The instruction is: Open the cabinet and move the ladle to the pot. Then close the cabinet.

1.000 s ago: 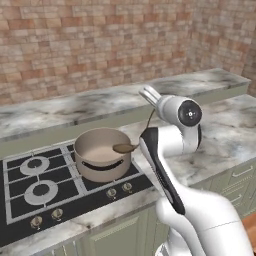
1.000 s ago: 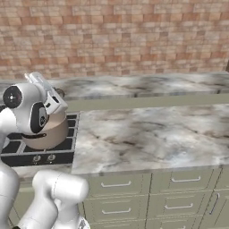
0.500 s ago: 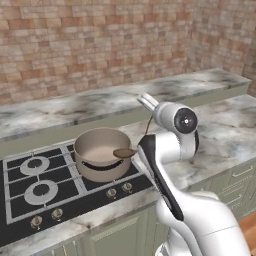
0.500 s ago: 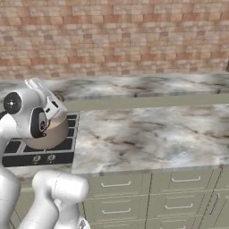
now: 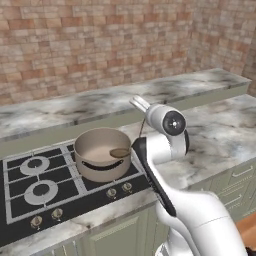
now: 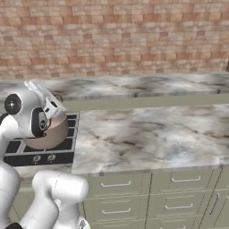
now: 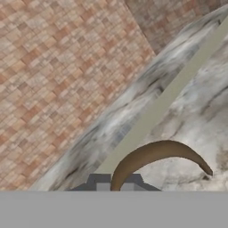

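Since a second ago the arm's round wrist has swung a little further left and lower, and the ladle (image 5: 120, 152) has stayed with its oval bowl over the pot (image 5: 102, 153). The gripper (image 7: 114, 186) is clamped tight on the ladle's thin brown handle, which in the hand view curls away from the fingertips (image 7: 99, 181) toward three o'clock. From the left base view the ladle's bowl sits at the pot's three o'clock rim, and the handle rises toward one o'clock to the hand. Whether the bowl touches the rim I cannot tell. The beige pot stands on the right front burner of the black gas hob (image 5: 35, 187), whose knobs line its front edge. The marble counter (image 6: 147, 138) runs off to the right, with sage-green drawers (image 6: 147, 197) below and a brick wall (image 6: 116, 36) behind.
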Robot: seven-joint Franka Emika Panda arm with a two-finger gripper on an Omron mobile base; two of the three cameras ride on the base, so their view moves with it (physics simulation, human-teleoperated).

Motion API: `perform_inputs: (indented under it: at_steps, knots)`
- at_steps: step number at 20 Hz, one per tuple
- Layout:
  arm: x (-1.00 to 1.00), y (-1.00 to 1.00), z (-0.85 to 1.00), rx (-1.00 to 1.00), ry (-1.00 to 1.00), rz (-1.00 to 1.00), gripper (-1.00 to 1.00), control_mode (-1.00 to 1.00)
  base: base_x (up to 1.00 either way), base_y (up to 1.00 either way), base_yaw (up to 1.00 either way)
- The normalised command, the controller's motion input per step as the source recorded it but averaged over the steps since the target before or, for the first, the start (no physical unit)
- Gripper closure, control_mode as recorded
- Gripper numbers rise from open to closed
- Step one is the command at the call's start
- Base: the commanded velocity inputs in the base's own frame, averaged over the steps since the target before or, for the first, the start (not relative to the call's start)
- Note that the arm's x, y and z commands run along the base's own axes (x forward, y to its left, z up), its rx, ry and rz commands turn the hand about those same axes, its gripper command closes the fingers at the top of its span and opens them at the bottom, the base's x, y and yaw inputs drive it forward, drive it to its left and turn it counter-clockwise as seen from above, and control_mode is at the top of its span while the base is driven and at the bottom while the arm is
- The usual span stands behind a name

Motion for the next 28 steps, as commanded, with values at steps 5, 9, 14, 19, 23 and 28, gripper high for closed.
perform_inputs:
  at_steps: [5, 9, 14, 19, 23, 28]
  knots:
    - [0.00, -0.04, 0.24, 0.00, 0.06, -0.02, 1.00, -1.00, 0.00, 0.00, 0.00]
    - [0.27, 0.02, 0.01, 0.00, 0.08, -0.01, 1.00, -1.00, 0.00, 0.00, 0.00]
    - [0.42, 0.17, 0.00, -0.04, 0.02, 0.00, 1.00, -1.00, 0.00, 0.00, 0.00]
    - [0.44, 0.22, -0.14, -0.06, -0.05, 0.00, 1.00, -1.00, 0.00, 0.00, 0.00]
    - [0.25, 0.11, -0.28, 0.00, 0.00, 0.00, 1.00, -1.00, 0.00, 0.00, 0.00]
    - [0.18, 0.10, -0.33, 0.00, 0.00, 0.00, 1.00, -1.00, 0.00, 0.00, 0.00]
